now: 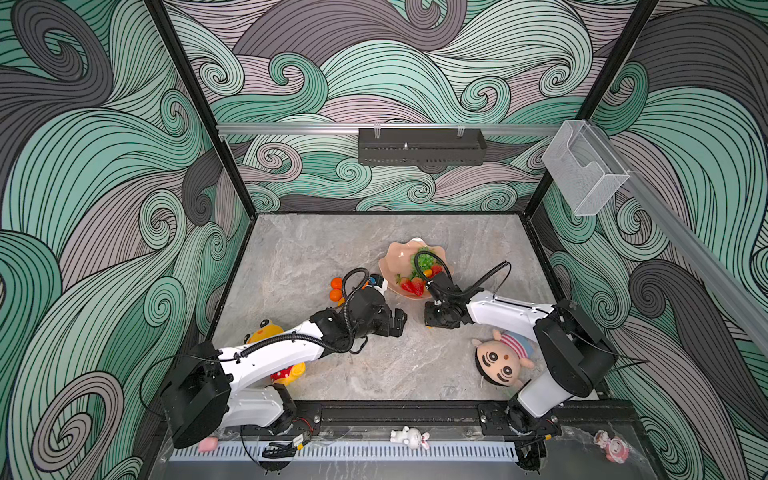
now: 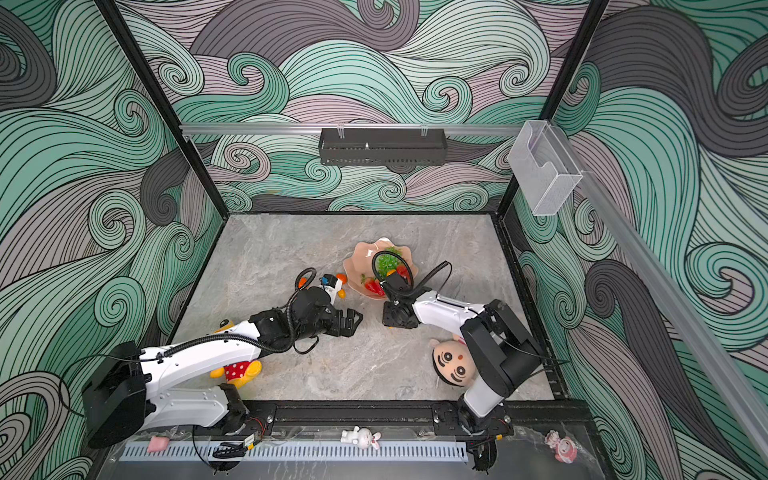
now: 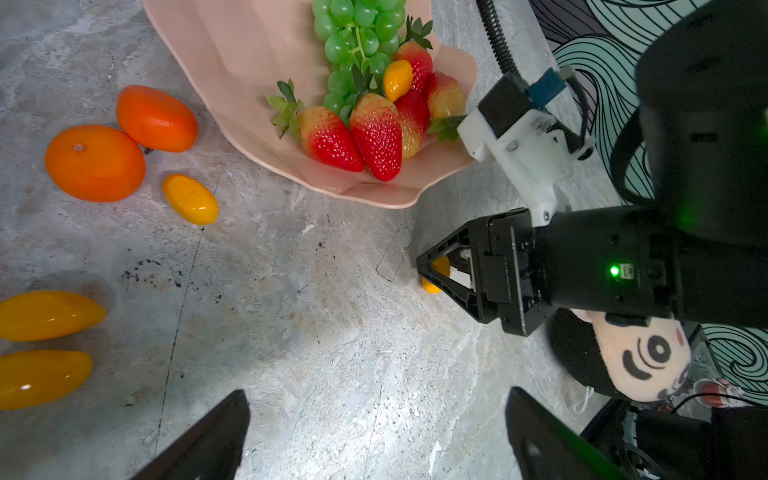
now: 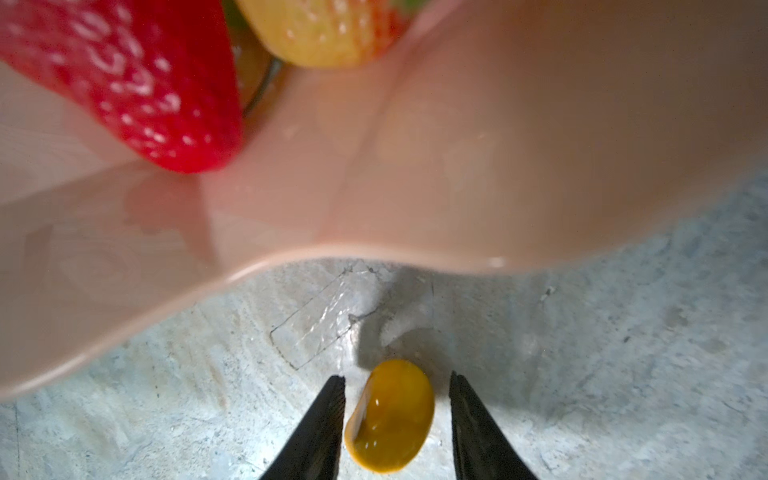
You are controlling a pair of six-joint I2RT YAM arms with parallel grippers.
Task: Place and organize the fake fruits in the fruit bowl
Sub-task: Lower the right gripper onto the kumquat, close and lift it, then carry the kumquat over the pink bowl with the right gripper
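Grey marbled tabletop [image 1: 316,257], swirl-patterned walls [image 1: 374,62]. Down at the surface, the right gripper [image 4: 397,376] has its jaws partly open either side of one kumquat [image 4: 390,415], a gap showing at one finger, nothing clamped. Just above it in a top view, near frame centre, sits the fruit bowl [image 1: 392,253], holding grapes [image 3: 357,37] and strawberries [image 3: 376,137]. The left gripper [image 3: 374,436], lower left of the bowl, gapes wide and empty. Left of the bowl lie tangerines [image 3: 95,164] and more kumquats [image 3: 190,199].
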